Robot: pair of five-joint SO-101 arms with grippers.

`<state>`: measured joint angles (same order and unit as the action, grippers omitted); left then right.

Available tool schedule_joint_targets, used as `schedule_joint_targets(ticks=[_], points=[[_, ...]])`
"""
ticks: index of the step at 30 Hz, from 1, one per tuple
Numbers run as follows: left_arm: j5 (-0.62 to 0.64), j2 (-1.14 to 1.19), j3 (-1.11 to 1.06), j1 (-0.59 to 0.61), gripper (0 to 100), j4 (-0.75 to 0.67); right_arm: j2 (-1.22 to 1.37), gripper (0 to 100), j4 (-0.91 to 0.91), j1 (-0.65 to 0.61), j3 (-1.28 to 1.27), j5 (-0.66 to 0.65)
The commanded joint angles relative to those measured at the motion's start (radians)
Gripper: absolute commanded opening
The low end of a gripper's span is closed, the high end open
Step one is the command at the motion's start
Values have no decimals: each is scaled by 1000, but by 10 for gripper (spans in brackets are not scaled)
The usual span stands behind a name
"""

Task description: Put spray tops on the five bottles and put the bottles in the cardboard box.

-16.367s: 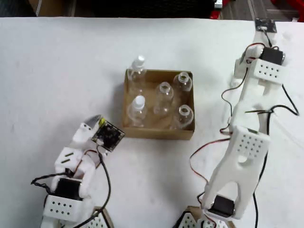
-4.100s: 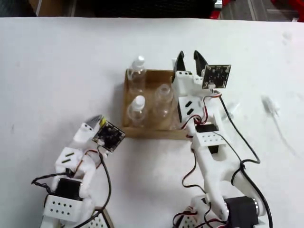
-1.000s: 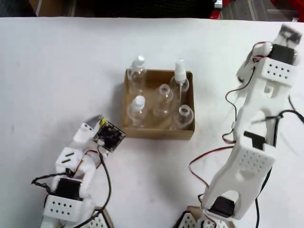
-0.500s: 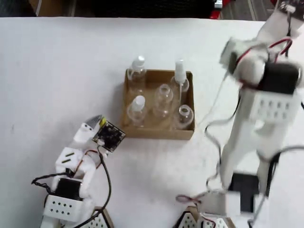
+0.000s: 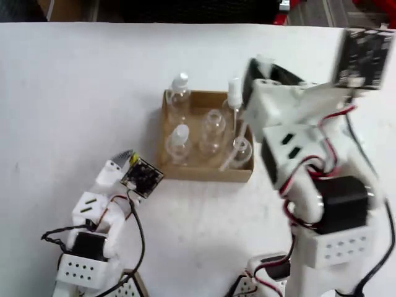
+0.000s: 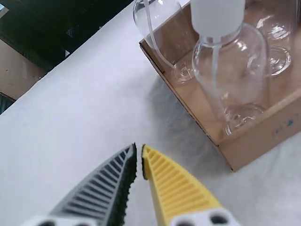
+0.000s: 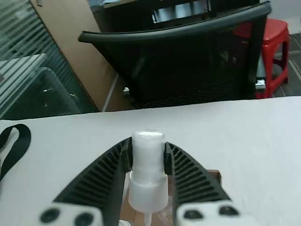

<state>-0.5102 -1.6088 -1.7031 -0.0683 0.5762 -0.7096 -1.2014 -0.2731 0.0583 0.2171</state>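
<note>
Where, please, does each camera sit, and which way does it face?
High view: fixed above, looking down on the cardboard box, bottles and both arms.
Left wrist view: on that wrist, facing the box past its shut pincer.
Right wrist view: on that wrist, facing a chair over its pincer gripping a spray top.
Shared: high and left wrist show the box.

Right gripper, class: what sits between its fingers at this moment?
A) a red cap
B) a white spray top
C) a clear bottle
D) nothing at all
B: in the right wrist view the right gripper is shut on a white spray top, clamped from both sides.
</note>
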Motion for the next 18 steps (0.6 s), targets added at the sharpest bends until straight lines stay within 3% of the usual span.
schedule_joint_targets(ticks=[1,7,18], points=[[-8,5,5,-4,24,-15,-56,16,283,-28,-204,-87],[-8,5,5,-4,24,-15,-81,16,624,-35,-470,-189],[-8,5,5,-10,24,-15,-76,16,874,-90,-594,-195]])
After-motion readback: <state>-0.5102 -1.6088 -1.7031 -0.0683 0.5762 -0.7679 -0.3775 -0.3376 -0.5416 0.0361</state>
